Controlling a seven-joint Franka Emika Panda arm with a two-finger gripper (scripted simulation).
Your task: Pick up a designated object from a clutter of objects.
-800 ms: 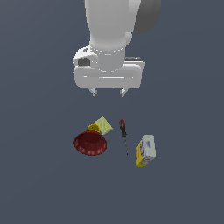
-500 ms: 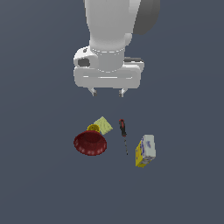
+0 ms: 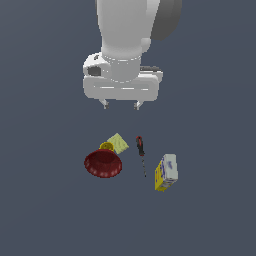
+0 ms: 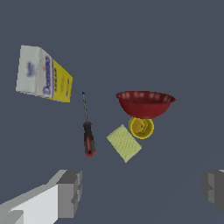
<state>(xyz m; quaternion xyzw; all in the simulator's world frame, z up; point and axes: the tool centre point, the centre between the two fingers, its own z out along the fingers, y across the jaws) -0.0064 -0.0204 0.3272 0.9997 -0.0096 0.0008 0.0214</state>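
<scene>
The screwdriver (image 3: 140, 151) lies on the dark floor, red-and-black handle towards the arm, thin shaft pointing away; it also shows in the wrist view (image 4: 88, 130). My gripper (image 3: 120, 105) hangs well above the clutter, open and empty, its fingertips (image 4: 69, 193) wide apart. The dark red bowl (image 3: 103, 163) sits to the exterior view's left of the screwdriver, with the small yellow round thing (image 3: 106, 146) and the pale yellow-green square (image 3: 118, 143) beside it. The yellow-and-blue box (image 3: 166, 171) lies to the exterior view's right.
The same clutter shows in the wrist view: bowl (image 4: 145, 103), yellow round thing (image 4: 141, 127), square (image 4: 124, 142), box (image 4: 43, 75). Plain dark grey floor (image 3: 50, 215) surrounds the clutter.
</scene>
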